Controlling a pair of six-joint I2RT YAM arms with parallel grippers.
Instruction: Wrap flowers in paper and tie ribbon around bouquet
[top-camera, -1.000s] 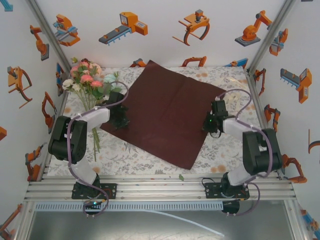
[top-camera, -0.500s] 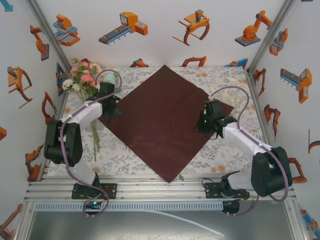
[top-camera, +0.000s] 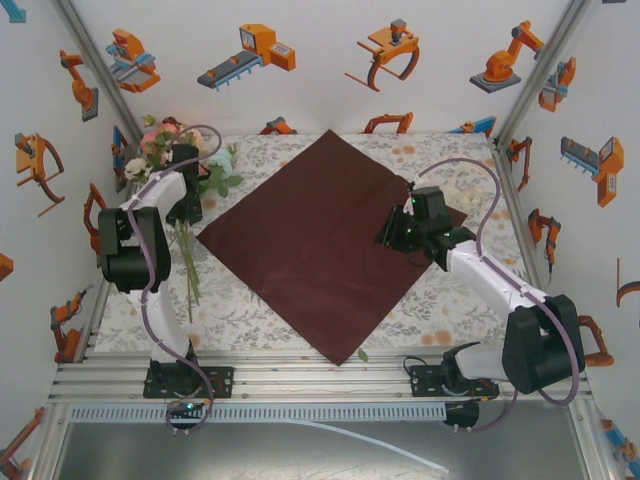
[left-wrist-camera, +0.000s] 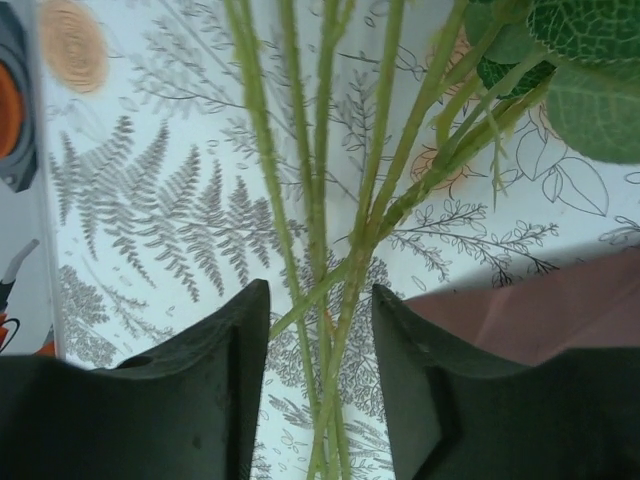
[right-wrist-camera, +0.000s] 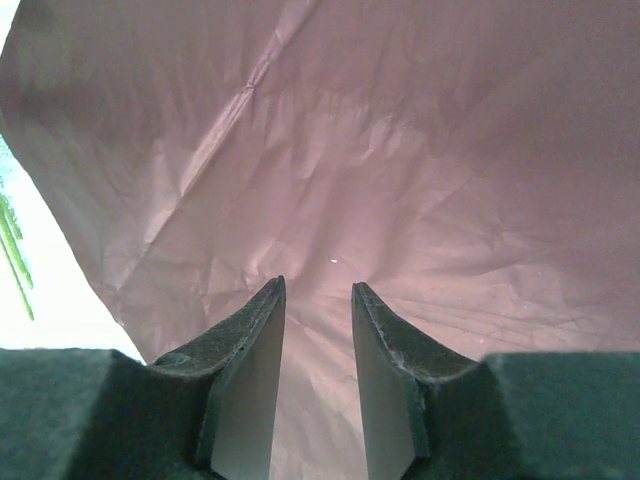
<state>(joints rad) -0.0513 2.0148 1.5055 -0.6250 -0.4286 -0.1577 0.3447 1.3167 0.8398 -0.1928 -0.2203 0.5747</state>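
1. The left gripper (left-wrist-camera: 320, 300) stood half-parted astride the thin green stems (left-wrist-camera: 318, 200) without clamping any. The flowers (top-camera: 165, 150) lay at the table's (top-camera: 440, 310) far-left corner, just beside the paper (top-camera: 320, 240).
2. The right gripper (right-wrist-camera: 315, 290) hung over the crimson sheet, its jaws narrowly apart and empty.
3. The likely hazard: an off-centre close could catch only some stems and splay the bunch, or pinch the paper's nearby corner and drag the sheet askew.

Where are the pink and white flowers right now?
In the top view, the bunch of pink, white and mint-green flowers lies at the far left of the table, left of the dark crimson paper sheet, its stems under the left gripper.
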